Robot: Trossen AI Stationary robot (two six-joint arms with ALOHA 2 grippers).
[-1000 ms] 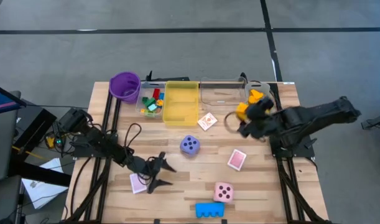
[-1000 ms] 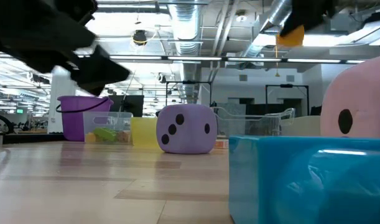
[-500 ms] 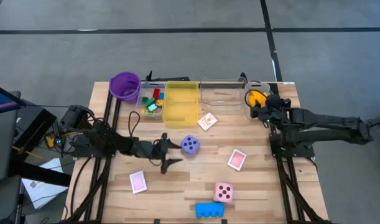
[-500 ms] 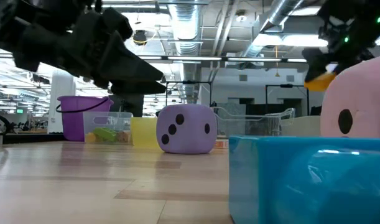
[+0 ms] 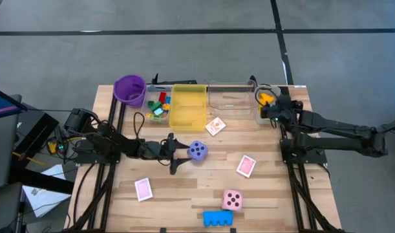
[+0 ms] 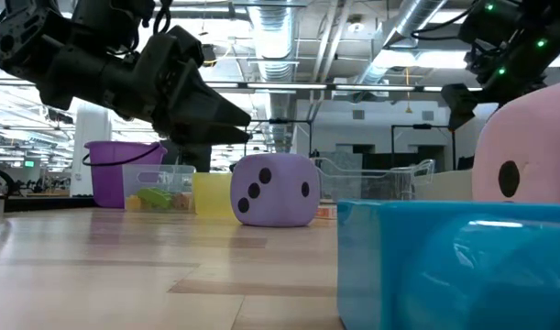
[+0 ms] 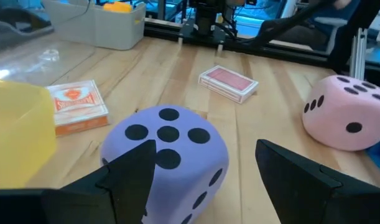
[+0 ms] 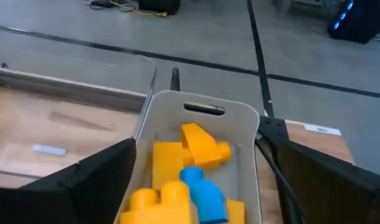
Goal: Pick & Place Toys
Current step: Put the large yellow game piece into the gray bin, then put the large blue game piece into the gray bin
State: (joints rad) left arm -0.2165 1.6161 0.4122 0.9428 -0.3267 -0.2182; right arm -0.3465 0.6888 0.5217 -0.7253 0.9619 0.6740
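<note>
I am bringing my left gripper (image 5: 174,154) low over the table (image 5: 203,188), and its two fingers (image 7: 130,171) are standing apart, released, with nothing between them yet; the purple die (image 5: 197,151) is sitting just in front of them, near the middle of the table, close to the yellow bin (image 5: 188,107). To do this step well, I think I should be keeping the die centred between the jaws, going forward until both pads are beside its flat faces, and only then closing gently, because foam is giving way and a corner grip could let it roll. A pink-backed card (image 5: 143,189) is lying nearer the front edge than this gripper and another card (image 5: 245,166) is lying to the right of the die, while the pink die (image 5: 232,199) and a blue brick (image 5: 218,218) are waiting near the front edge. On the right, my right gripper (image 5: 269,110) is hanging over the small grey bin (image 8: 239,121) at the far right corner, jaws spread wide and empty; yellow bricks (image 8: 183,152) and a blue piece (image 8: 201,190) are lying inside that bin
</note>
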